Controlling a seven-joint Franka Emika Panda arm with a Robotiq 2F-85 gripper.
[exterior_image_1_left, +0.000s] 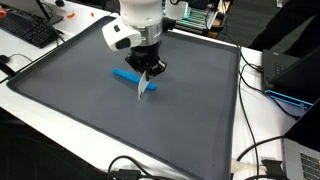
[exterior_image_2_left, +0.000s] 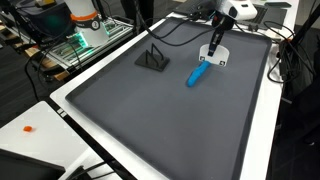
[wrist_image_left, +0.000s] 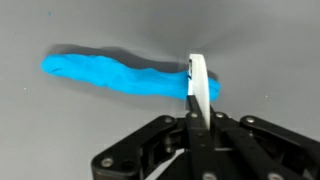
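A blue, lumpy strip of putty-like material (wrist_image_left: 110, 72) lies flat on the dark grey mat (exterior_image_1_left: 90, 110); it shows in both exterior views (exterior_image_1_left: 126, 75) (exterior_image_2_left: 197, 75). My gripper (wrist_image_left: 197, 115) is shut on a thin white blade (wrist_image_left: 199, 85) that points down. In the wrist view the blade crosses one end of the blue strip, and whether it touches the strip I cannot tell. In the exterior views the gripper (exterior_image_1_left: 150, 70) (exterior_image_2_left: 215, 52) hangs just above that end, with the white blade (exterior_image_1_left: 143, 88) sticking out below it.
A small black stand (exterior_image_2_left: 152, 60) sits on the mat a short way from the strip. Off the mat are a keyboard (exterior_image_1_left: 25, 30), a black box with cables (exterior_image_1_left: 290, 72), a laptop corner (exterior_image_1_left: 302, 160) and green-lit equipment (exterior_image_2_left: 85, 35).
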